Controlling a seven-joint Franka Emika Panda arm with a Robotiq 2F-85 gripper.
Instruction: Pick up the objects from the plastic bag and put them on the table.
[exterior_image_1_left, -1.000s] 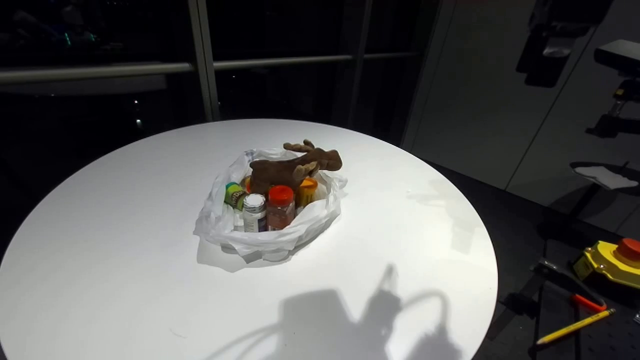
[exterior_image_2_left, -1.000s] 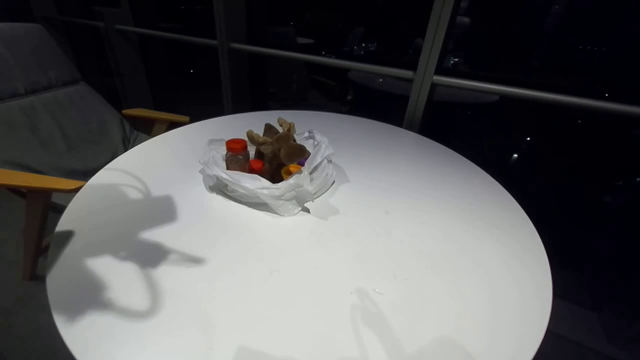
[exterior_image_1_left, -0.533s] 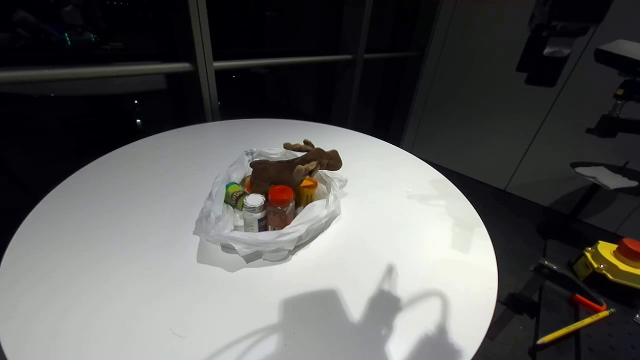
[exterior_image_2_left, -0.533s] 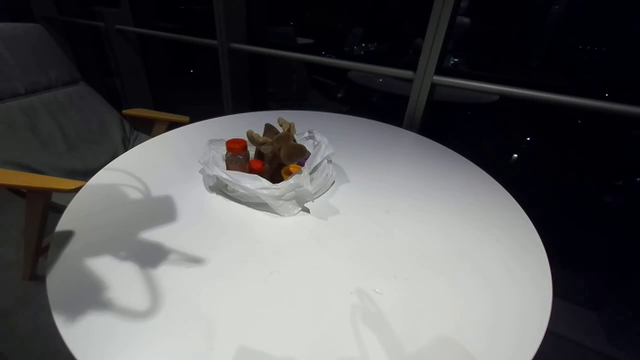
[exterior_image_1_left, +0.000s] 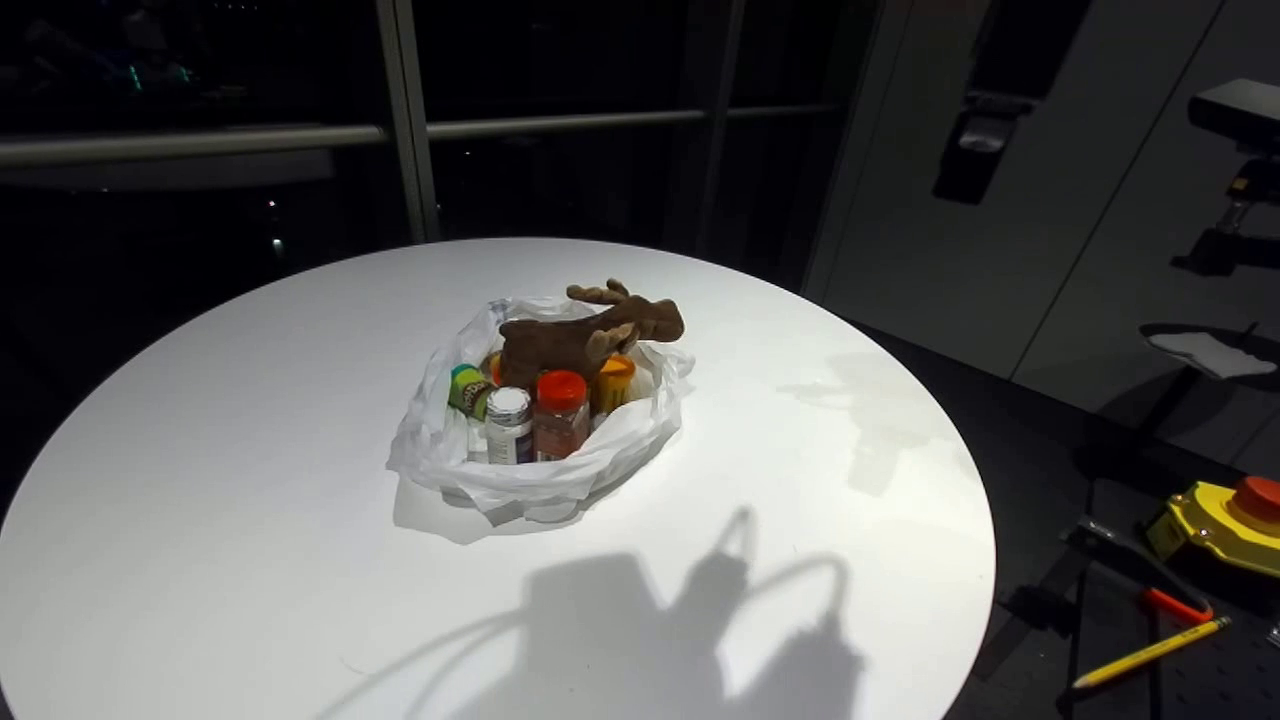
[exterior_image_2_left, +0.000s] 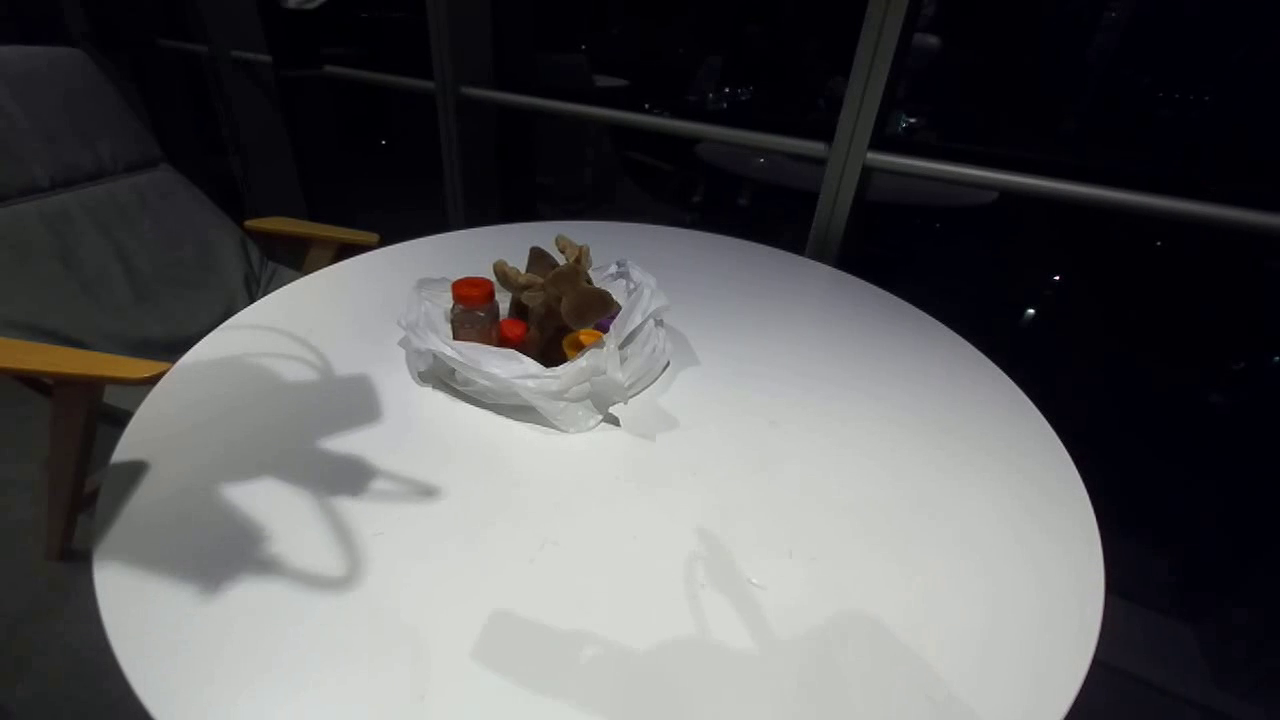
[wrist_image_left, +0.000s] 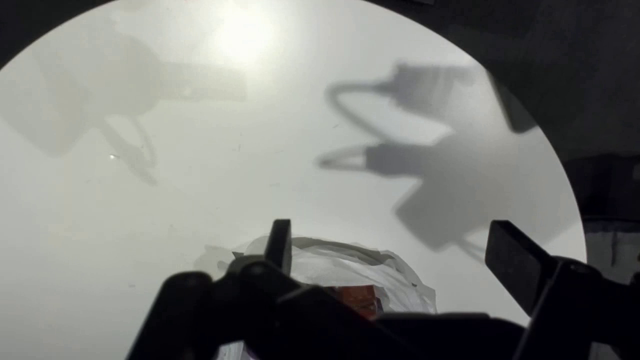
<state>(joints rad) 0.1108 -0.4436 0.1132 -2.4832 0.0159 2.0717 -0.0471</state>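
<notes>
One thin, translucent white plastic bag (exterior_image_1_left: 560, 480), a brown plush moose (exterior_image_1_left: 560, 345) jutting above its rim, sits toward the far edge of the round white bench (exterior_image_1_left: 250, 430) in both exterior views. A green cylindrical tub (exterior_image_1_left: 466, 390) and white-capped bottle (exterior_image_1_left: 508, 430) show only in an exterior view. The wrist view shows the black end effector (wrist_image_left: 392, 247) released, jaws spread wide. Grey shadows (exterior_image_1_left: 610, 640) cross the bench; dark windows (exterior_image_1_left: 580, 60) stand behind.

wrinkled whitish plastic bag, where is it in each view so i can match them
In an exterior view: the wrinkled whitish plastic bag slightly left of and below centre.
In an exterior view: the bag left of centre, around mid-height.
Wrist view: the bag at bottom middle, partly behind the black claw.
Shared landmark: the large round white table.
</notes>
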